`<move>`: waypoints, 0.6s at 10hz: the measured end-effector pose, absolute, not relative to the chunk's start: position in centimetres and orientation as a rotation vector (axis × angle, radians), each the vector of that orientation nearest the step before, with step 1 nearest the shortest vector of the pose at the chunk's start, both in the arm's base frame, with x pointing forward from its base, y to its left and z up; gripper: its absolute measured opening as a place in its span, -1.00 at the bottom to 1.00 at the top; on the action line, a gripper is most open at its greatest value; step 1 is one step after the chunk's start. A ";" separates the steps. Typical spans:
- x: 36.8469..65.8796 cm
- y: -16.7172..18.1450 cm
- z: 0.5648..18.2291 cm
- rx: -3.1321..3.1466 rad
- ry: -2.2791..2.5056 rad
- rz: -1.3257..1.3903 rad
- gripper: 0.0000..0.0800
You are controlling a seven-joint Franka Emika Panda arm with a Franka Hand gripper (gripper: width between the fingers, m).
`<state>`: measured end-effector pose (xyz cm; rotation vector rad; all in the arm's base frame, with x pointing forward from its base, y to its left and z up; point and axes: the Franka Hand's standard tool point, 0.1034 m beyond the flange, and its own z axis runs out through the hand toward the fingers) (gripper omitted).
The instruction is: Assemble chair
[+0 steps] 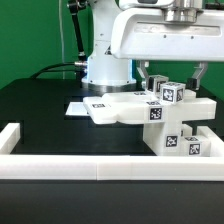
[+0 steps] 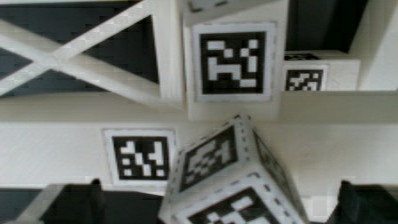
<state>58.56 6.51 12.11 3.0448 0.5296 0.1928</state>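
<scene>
The fingers (image 1: 171, 73) hang spread apart with nothing in them, around a small tagged cube (image 1: 169, 93) on top of the chair (image 1: 150, 112) at the bench's front rail (image 1: 110, 165), so the cube sits between the fingers

Both views are evenly and brightly lit from above, with soft shadows under the white chair parts (image 1: 150, 112) on the black table (image 1: 40, 110). The exterior view is low in resolution and slightly soft. In the wrist view, the nearest tagged block (image 2: 228, 175) is blurred.
</scene>
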 end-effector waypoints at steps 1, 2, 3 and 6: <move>58.6 6.5 12.1 3.030 0.586 0.191 0.62; 58.5 6.4 12.1 3.026 0.601 0.189 0.62; 58.5 6.4 12.0 3.027 0.596 0.188 0.34; 58.5 6.4 12.0 3.036 0.556 0.189 -0.29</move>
